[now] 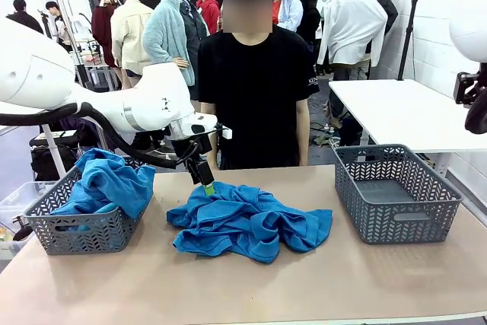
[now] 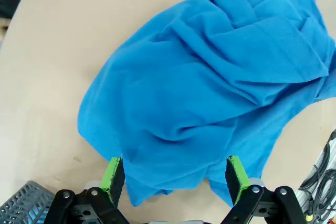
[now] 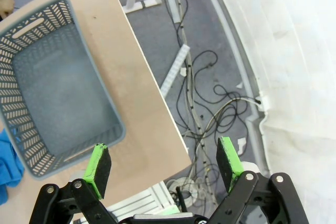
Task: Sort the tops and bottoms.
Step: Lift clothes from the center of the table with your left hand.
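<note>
Two lots of bright blue cloth lie on the desk. One is a crumpled heap of blue cloth spread at the middle. The other is a blue bundle piled in the left basket and hanging over its rim.

The left gripper stands at the heap's far left edge, on the person's side, and its green tip is still above the cloth there. In the left wrist view the left gripper has its jaws spread wide. The nearest fold of the heap lies between the two green pads and reaches away beyond them over the bare desk. Neither pad is pinching the cloth. A corner of the left basket shows at the bottom left of that view.

The left arm comes in from the left, level above the left basket. Its wrist is bent down so that the fingers slant steeply towards the heap.

The right gripper is also spread wide and holds nothing. It hangs high and well away from the heap, looking down past the desk's right edge at the floor and its cables. The grey right basket sits to one side of its fingers.

A person in a black shirt stands at the far side of the desk, directly behind the heap.
</note>
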Robot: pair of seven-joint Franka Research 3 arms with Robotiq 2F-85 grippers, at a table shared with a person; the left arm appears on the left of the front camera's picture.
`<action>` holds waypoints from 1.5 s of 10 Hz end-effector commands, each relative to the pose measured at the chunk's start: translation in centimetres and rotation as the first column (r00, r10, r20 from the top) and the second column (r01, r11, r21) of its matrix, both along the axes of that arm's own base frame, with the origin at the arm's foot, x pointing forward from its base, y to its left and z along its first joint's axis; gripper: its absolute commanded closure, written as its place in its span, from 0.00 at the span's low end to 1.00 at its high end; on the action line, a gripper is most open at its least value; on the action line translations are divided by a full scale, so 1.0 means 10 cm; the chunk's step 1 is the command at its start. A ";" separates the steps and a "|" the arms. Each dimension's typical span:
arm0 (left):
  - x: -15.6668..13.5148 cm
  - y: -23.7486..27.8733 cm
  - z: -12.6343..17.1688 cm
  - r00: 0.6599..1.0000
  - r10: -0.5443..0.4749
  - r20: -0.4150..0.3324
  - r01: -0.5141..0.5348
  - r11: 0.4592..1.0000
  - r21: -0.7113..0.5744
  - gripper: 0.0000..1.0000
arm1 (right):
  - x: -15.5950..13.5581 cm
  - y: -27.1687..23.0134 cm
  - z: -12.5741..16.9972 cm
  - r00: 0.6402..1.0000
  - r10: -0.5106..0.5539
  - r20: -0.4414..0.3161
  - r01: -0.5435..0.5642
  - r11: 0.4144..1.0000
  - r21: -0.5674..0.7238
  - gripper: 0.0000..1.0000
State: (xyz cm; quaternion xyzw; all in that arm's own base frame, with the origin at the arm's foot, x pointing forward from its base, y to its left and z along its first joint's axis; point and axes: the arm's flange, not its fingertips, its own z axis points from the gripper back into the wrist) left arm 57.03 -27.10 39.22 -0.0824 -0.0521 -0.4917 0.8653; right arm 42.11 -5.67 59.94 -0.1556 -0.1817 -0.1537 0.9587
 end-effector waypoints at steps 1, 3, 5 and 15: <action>0.03 -0.01 -0.08 0.998 -0.051 0.034 0.051 0.999 0.016 0.00 | 0.01 0.01 0.02 1.000 -0.020 -0.002 0.020 1.000 0.007 0.00; 0.02 -0.01 -0.18 0.997 -0.073 0.022 0.073 0.997 0.017 0.00 | 0.01 0.01 0.02 1.000 -0.020 -0.002 0.020 1.000 0.007 0.00; 0.04 0.01 -0.23 0.996 -0.085 0.023 0.086 0.996 -0.008 0.00 | 0.01 0.01 0.02 1.000 -0.020 -0.002 0.020 1.000 0.007 0.00; 0.03 0.01 -0.17 0.995 -0.097 0.007 0.097 0.994 -0.045 1.00 | 0.01 0.01 0.02 1.000 -0.020 -0.002 0.020 1.000 0.007 0.00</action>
